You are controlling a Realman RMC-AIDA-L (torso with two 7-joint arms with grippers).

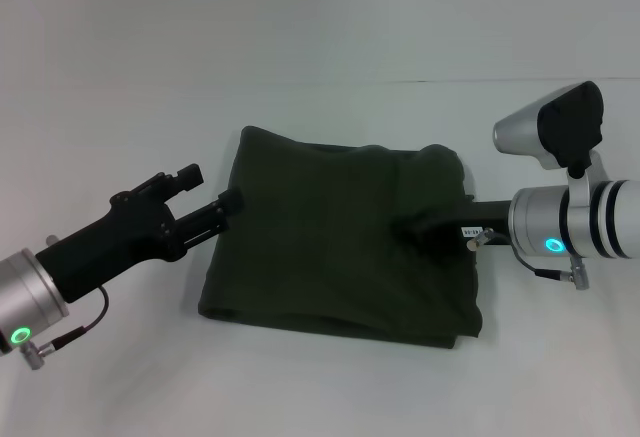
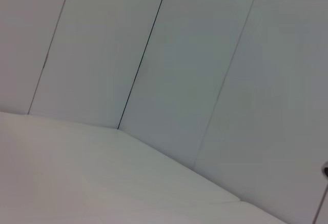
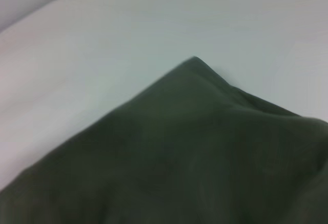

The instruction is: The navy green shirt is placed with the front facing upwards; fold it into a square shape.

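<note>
Navy green shirt [image 1: 340,247]: soft matt cloth, lightly creased. Table [image 1: 320,17]: smooth matt white surface.

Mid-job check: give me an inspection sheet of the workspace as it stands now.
Surface: white table, bare around the cloth.
Job's things: navy green shirt folded into a rough rectangle, lettering hidden, edges uneven.
Clutter: nothing seen.
Grippers: left tool at the shirt's left edge; right tool on the shirt's right side, partly sunk in fabric.
Cables: thin lead looping by the left wrist.
Surroundings: white panelled wall.
</note>
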